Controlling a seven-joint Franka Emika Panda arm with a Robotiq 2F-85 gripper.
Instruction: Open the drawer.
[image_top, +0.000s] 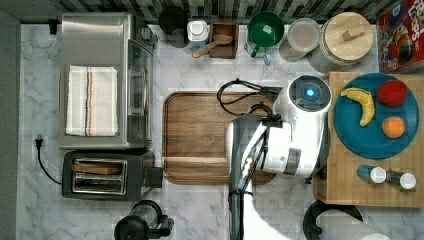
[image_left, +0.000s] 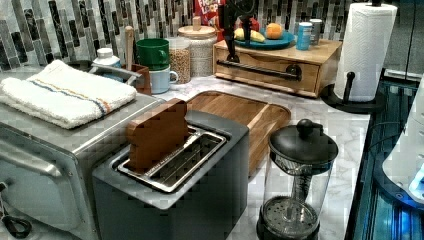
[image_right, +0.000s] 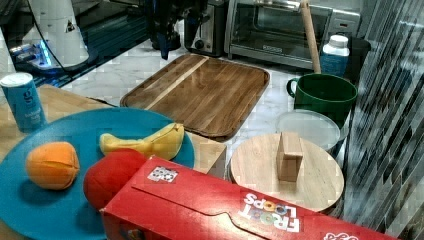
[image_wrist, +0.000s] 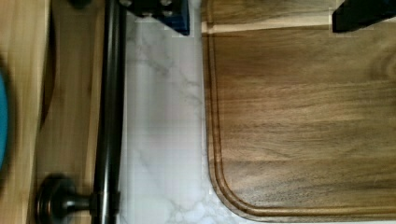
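Note:
The drawer (image_left: 270, 76) is the front of a light bamboo box and sits flush and closed, with a long black bar handle (image_left: 260, 70) across it. In the wrist view the handle (image_wrist: 109, 116) runs along the drawer front (image_wrist: 70, 116). My gripper (image_wrist: 261, 14) is open wide. One blue-tipped finger (image_wrist: 163, 11) stands just beside the handle on the marble side, and the other finger (image_wrist: 362, 14) is over the brown tray. The handle is outside the gap between them. In the left view the gripper (image_left: 231, 54) hangs by the handle's left end.
A brown wooden tray (image_top: 200, 135) lies on the marble next to the box. A blue plate (image_top: 375, 135) with fruit and two shakers sit on the box top (image_top: 345, 185). A paper towel roll (image_left: 365, 50), a French press (image_left: 297, 185), a toaster (image_top: 107, 175) and jars stand around.

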